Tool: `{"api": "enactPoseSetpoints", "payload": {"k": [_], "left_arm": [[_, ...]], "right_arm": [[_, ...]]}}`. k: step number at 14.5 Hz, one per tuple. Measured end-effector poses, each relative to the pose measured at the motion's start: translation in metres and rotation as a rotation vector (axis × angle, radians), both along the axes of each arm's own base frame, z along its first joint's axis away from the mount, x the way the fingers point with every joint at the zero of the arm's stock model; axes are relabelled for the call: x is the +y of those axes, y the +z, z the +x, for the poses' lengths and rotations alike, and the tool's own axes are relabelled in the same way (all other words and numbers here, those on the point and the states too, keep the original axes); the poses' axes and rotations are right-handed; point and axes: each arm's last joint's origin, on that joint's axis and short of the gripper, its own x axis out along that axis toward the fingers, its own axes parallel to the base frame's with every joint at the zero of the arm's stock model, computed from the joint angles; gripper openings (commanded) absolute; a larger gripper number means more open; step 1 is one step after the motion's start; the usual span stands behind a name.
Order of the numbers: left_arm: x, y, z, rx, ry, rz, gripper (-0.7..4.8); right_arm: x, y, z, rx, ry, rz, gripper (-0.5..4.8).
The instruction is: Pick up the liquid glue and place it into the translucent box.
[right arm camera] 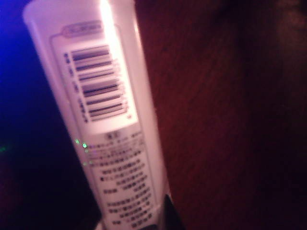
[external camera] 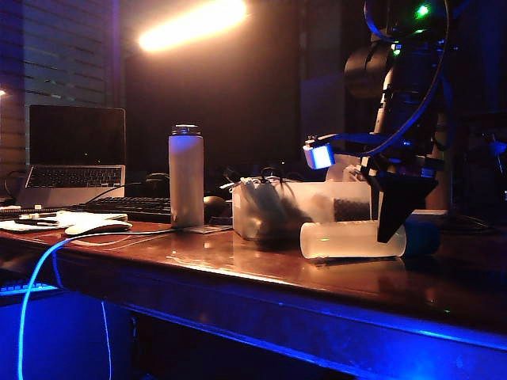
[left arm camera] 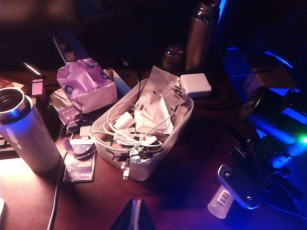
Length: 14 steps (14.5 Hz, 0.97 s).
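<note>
The left claw (left arm camera: 135, 215) waits near the front edge of the wooden worktop (external camera: 238, 269); only its dark tip shows, so its state cannot be told. The frosted, see-through plastic box (external camera: 269, 207) full of white cables sits mid-worktop. Just right of it, the whitish glue bottle with the blue cap (external camera: 352, 239) lies on its side. The right claw (external camera: 392, 226) is down over it, narrowing. It should squeeze the bottle's middle firmly before lifting, or the round bottle may roll away.

R arm bends down from upper right, right gripper (external camera: 392, 229) low at the table, dark fingers (external camera: 394, 207) pointing down astride the glue (external camera: 348, 239). Left gripper (left arm camera: 136, 218): only finger tips seen, apart from everything.
</note>
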Motion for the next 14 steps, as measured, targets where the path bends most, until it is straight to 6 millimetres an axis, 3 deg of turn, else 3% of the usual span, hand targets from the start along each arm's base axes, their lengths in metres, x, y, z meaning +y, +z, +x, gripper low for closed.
{"api": "enactPoseSetpoints", "payload": {"k": [4, 7, 10, 11, 12, 13, 14], "left_arm": [[0.000, 0.000, 0.000, 0.000, 0.000, 0.000, 0.22], [0.000, 0.000, 0.000, 0.000, 0.000, 0.000, 0.22], [0.000, 0.000, 0.000, 0.007, 0.004, -0.007, 0.22], [0.000, 0.000, 0.000, 0.009, 0.005, -0.009, 0.22], [0.000, 0.000, 0.000, 0.010, 0.005, -0.010, 0.22], [0.000, 0.000, 0.000, 0.012, 0.006, -0.012, 0.22], [0.000, 0.000, 0.000, 0.013, 0.007, -0.012, 0.22]], "right_arm": [[0.000, 0.002, 0.000, -0.007, -0.015, 0.005, 1.09], [-0.002, 0.023, -0.004, -0.094, -0.017, 0.035, 1.08], [0.001, 0.049, 0.004, -0.234, -0.030, 0.093, 1.08], [0.003, 0.057, 0.010, -0.300, -0.059, 0.132, 1.25], [0.006, 0.065, 0.018, -0.392, -0.090, 0.186, 1.65], [0.009, 0.073, 0.025, -0.483, -0.101, 0.233, 2.37], [0.012, 0.081, 0.032, -0.580, -0.102, 0.279, 2.62]]}}
